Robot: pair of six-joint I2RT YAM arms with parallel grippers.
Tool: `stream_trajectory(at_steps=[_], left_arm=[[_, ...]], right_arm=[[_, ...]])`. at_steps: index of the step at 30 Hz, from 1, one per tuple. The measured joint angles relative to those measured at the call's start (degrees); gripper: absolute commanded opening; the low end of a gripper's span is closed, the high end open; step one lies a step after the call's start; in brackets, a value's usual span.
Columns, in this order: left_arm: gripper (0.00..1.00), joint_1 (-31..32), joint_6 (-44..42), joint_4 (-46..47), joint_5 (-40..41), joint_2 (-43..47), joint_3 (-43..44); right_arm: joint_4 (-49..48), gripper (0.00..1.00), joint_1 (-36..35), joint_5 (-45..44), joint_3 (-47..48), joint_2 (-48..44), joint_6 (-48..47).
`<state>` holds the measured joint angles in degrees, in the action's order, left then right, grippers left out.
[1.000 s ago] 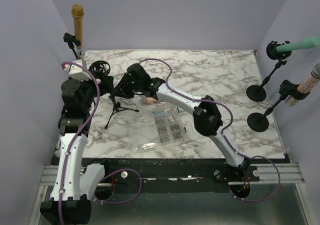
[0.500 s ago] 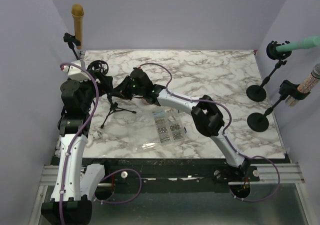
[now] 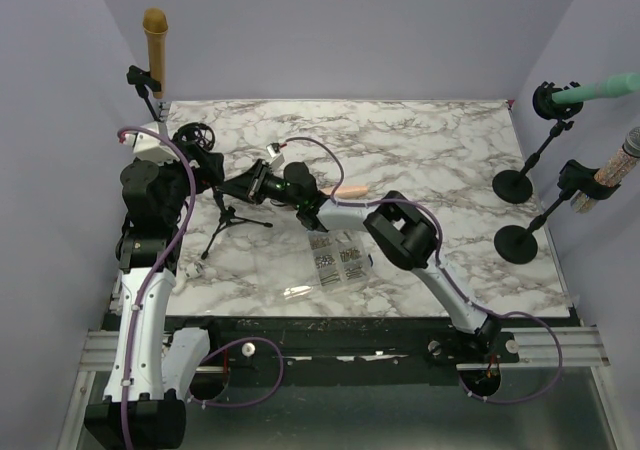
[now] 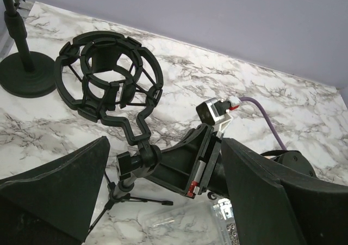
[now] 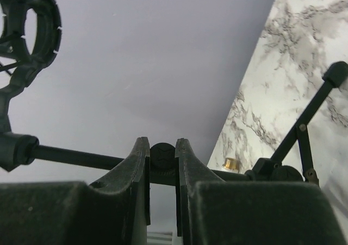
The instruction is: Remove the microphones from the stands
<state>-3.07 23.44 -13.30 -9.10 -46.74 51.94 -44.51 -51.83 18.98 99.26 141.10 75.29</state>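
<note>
A black tripod stand (image 3: 232,220) with an empty ring-shaped shock mount (image 3: 194,136) stands at the table's left. A peach microphone (image 3: 345,191) lies on the marble beside the right arm, apart from the stand. My right gripper (image 3: 241,186) is shut on the stand's black joint knob (image 5: 162,158) just below the mount. My left gripper (image 3: 207,167) is open, its jaws wide apart well above the stand's joint (image 4: 138,160) and touching nothing. The empty mount (image 4: 109,81) also shows in the left wrist view, as does my right gripper (image 4: 190,166).
A clear plastic box of screws (image 3: 336,255) lies in front of the right arm. A tan microphone on a stand (image 3: 154,40) is at the back left, its round base (image 4: 22,79) near the mount. Two more stands with microphones (image 3: 590,92) (image 3: 615,168) are at the right edge.
My right arm has rolled and its gripper has closed on the stand. The peach microphone, earlier mostly hidden under the arm, now shows on the table to its right.
</note>
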Motion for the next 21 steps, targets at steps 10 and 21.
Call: stream_trajectory(at_steps=[10, 21], left_arm=[[0.85, -1.07, 1.09, 0.42, -0.79, 0.09, -0.42], [0.85, -1.49, 1.51, 0.55, -1.07, 0.09, -0.46]], right_arm=[[-14.29, 0.16, 0.74, 4.02, 3.56, 7.19, 2.54], [3.34, 0.67, 1.07, 4.42, 5.14, 2.73, 0.63]])
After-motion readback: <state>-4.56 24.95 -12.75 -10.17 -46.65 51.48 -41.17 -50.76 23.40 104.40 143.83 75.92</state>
